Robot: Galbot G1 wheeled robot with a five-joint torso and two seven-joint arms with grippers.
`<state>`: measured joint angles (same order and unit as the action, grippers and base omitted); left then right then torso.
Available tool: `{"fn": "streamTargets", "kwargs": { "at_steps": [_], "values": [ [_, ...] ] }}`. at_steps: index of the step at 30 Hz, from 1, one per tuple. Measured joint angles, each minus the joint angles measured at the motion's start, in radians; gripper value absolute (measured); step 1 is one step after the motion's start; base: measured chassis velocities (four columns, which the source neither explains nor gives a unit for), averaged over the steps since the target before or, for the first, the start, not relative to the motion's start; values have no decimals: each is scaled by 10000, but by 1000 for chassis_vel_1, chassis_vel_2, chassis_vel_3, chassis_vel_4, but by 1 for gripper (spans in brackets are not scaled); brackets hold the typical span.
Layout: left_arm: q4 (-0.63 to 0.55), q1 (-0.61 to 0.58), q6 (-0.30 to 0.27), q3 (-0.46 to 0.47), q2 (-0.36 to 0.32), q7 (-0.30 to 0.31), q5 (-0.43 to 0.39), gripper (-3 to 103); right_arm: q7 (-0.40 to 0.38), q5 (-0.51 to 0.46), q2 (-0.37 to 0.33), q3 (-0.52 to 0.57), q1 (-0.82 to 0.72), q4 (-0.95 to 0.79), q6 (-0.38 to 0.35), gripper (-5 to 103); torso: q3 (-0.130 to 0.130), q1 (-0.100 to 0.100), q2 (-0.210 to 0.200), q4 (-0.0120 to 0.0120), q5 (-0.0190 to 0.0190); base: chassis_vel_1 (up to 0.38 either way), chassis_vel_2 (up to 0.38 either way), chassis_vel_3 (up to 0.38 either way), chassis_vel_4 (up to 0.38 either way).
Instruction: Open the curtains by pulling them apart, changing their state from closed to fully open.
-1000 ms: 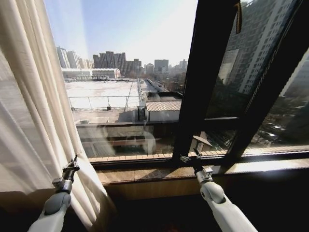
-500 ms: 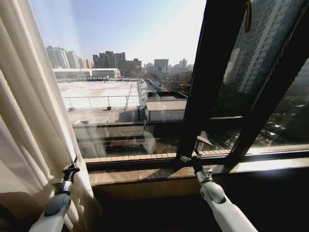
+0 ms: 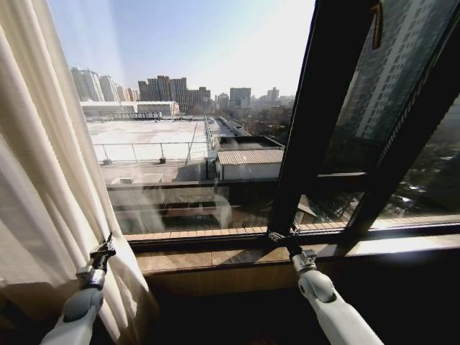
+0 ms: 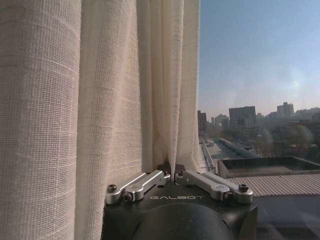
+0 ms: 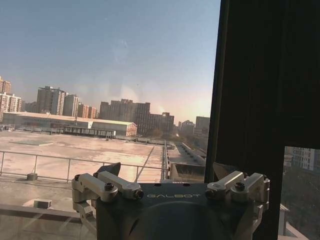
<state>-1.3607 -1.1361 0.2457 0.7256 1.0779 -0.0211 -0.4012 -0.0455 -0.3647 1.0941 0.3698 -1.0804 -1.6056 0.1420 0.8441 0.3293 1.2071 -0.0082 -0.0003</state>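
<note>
Already the curtains hang bunched at the left edge of the window in the head view, cream-beige in tight pleats, with the glass beyond them bare. The left gripper sits low against the inner edge of that fabric, and its wrist view shows the jaws drawn together on a pleat of the curtains. To do this step well, I judge the arm should carry the pinched fold sideways toward the wall in a level, steady sweep, keeping the grip on the leading edge so the pleats stack rather than drag or twist. The right gripper waits near the dark window frame above the sill, its jaws standing apart with nothing between them. Both wrist housings carry the word GALBOT in small light letters.
</note>
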Motion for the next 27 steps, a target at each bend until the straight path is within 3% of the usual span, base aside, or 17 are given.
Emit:
{"fn": "streamTargets", "kwargs": {
  "at_steps": [7,13,17,19,21,27],
  "values": [
    [372,203,58,38,-226,29,-108,0,0,0,1,-1,0,0,0,100,1,1,0,0,-2,19,22,-14,-11],
    [1322,763,-52,493,-1003,261,-690,0,0,0,0,0,0,0,0,100,3,2,-1,-2,-6,0,0,0,0],
    [3183,1674,65,1312,-2060,436,-817,0,0,0,1,-1,0,0,0,100,3,1,-1,0,-5,0,0,0,0],
    [3453,1780,115,1414,-2181,443,-772,0,0,0,0,-1,0,0,0,100,3,2,-1,1,-5,0,0,0,0],
    [4808,2339,367,1939,-2807,495,-477,0,0,0,0,-2,0,0,0,100,3,2,-1,3,-5,0,0,0,0],
    [6005,2788,654,2386,-3585,520,-100,0,0,0,0,-1,0,0,0,100,3,1,-1,6,-1,0,0,0,0]
  ]
}}
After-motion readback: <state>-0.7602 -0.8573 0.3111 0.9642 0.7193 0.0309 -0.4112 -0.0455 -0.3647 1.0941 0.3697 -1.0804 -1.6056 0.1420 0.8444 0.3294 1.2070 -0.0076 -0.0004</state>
